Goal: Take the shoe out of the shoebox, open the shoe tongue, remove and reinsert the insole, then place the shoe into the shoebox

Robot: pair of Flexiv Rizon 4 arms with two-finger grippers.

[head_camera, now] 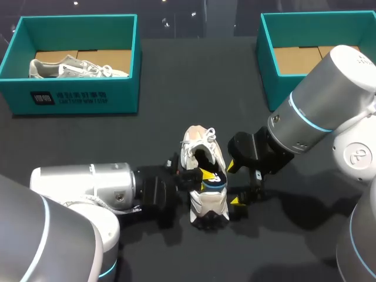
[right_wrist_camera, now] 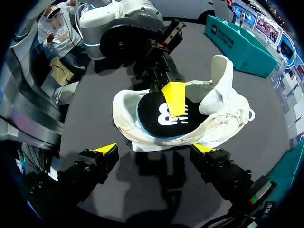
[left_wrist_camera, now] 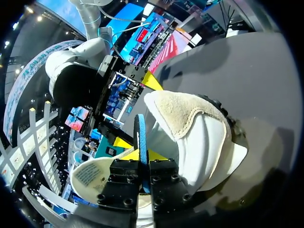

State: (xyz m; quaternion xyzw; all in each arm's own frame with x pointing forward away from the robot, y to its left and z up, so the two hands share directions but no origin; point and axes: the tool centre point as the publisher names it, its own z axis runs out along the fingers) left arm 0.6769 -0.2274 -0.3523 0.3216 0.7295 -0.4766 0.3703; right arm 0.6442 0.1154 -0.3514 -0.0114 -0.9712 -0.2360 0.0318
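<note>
A white shoe (head_camera: 202,176) lies on the dark table, toe pointing away from me, its suede tongue (left_wrist_camera: 183,111) pulled up. The black insole (right_wrist_camera: 161,114) with a blue edge (left_wrist_camera: 141,137) stands partly out of the heel opening. My left gripper (head_camera: 205,175) comes in from the left and is shut on that insole (head_camera: 213,182); one yellow tip (right_wrist_camera: 175,97) lies flat on the insole's top. My right gripper (head_camera: 233,183) stands open just right of the shoe, and its fingers (right_wrist_camera: 105,151) are spread along the side of the shoe (right_wrist_camera: 190,128) without touching it.
A teal shoebox (head_camera: 76,97) at the back left holds another pale shoe (head_camera: 76,67). A second teal shoebox (head_camera: 276,76) at the back right shows only its cardboard floor. My right arm's bulky wrist (head_camera: 317,111) hangs over the table's right side.
</note>
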